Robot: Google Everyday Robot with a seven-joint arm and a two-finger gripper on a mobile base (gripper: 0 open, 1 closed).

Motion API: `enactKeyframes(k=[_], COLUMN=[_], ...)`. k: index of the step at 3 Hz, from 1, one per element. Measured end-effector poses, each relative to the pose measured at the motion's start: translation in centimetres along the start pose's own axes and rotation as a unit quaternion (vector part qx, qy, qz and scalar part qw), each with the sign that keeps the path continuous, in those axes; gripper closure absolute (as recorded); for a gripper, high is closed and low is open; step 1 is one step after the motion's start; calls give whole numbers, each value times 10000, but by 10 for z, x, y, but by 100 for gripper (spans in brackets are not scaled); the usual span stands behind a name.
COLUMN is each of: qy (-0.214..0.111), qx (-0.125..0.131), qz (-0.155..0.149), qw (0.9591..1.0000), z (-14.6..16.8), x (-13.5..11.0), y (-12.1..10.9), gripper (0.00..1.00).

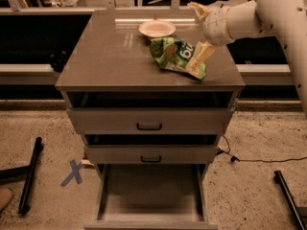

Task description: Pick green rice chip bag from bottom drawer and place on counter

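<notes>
Drawer cabinet seen from the front and above, its glossy grey-brown top serving as the bench [110,56]. A pale robot arm [268,8] enters from the upper right and reaches over the bench's right rear part. The bottom drawer [151,190], the deepest of three, is pulled fully out toward the viewer and shows a plain flat interior with nothing in it. Above it are the middle drawer [151,153] and the top drawer [148,121], each with a black handle and a dark gap over its front. The green rice chip bag [172,54] lies on the bench, right of centre and just in front of a white bowl [157,28], close to it but apart. The gripper [199,30] sits at the bag's right end with its fingers spread wide: one points up and away over the bench's rear edge, the other slants down across the bag's right end; no pinch on the bag is visible. On the floor, a blue tape cross [73,172] lies left of the cabinet and a black cable [259,159] runs to the right.
</notes>
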State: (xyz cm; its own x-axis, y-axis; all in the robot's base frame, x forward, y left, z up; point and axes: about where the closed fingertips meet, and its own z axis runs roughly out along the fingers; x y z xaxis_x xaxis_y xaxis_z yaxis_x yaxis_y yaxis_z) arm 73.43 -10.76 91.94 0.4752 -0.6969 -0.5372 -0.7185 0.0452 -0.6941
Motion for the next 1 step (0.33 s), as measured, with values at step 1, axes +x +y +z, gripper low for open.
enactKeyframes(k=[1], qy=[135], qx=[311], qz=[157], qw=[9993], z=[-36], x=[14], y=[-3], gripper=[0])
